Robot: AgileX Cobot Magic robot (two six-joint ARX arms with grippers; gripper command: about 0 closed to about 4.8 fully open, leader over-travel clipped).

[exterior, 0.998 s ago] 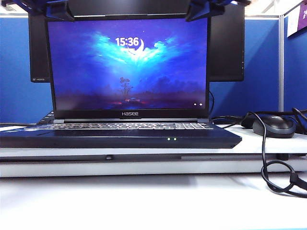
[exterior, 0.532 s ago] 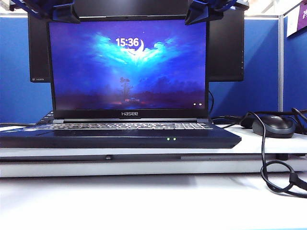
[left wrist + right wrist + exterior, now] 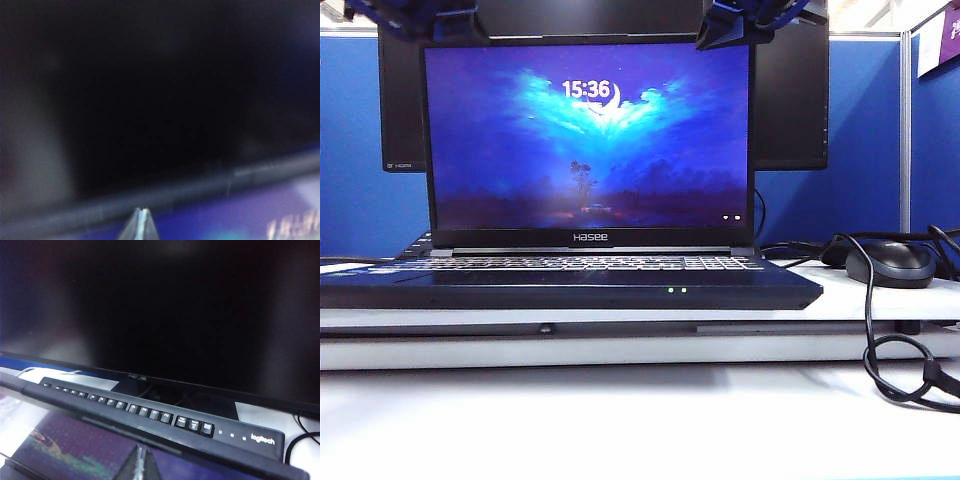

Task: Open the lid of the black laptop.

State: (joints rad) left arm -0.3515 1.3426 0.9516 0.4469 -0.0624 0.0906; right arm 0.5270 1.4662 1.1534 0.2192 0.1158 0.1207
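Lid (image 3: pixel 588 140) upright, glossy; left tool (image 3: pixel 415 18), right tool (image 3: pixel 745 20) above, both shut, empty.

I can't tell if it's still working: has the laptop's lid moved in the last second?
Yes, slightly. The lid has tipped further back: its top edge sits lower against the dark monitor behind, with the left gripper and right gripper above its corners.

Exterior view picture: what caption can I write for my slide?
Laptop open, lid upright showing 15:36; left gripper and right gripper at its top corners.
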